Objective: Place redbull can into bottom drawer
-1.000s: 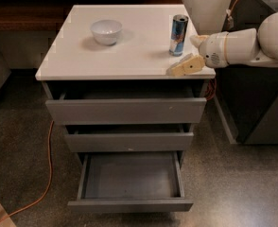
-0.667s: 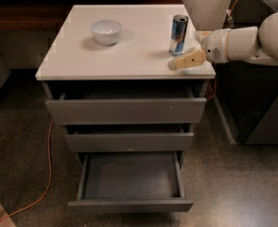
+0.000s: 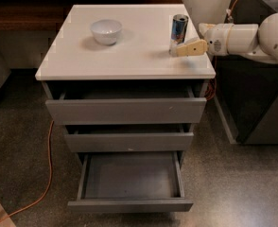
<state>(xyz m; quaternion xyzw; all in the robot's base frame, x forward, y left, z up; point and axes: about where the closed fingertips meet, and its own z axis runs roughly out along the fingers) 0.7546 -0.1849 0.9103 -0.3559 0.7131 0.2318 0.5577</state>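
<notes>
The redbull can (image 3: 179, 31), blue and silver, stands upright near the right side of the white cabinet top (image 3: 129, 60). My gripper (image 3: 190, 40) reaches in from the right at can height and is open. Its tan near finger (image 3: 190, 48) lies along the front of the can's base, and the other finger sits just right of the can. The can rests on the top and is not lifted. The bottom drawer (image 3: 129, 205) is pulled far out below and its grey tray holds nothing.
A white bowl (image 3: 106, 30) sits on the top's left half. The top drawer (image 3: 125, 110) and middle drawer (image 3: 128, 142) are each slightly ajar. An orange cable (image 3: 47, 174) runs over the floor at left. A dark cabinet (image 3: 262, 103) stands at right.
My gripper has moved back, away from the front edge, from in front of the can to alongside its base. The can, bowl and drawers have not moved.
</notes>
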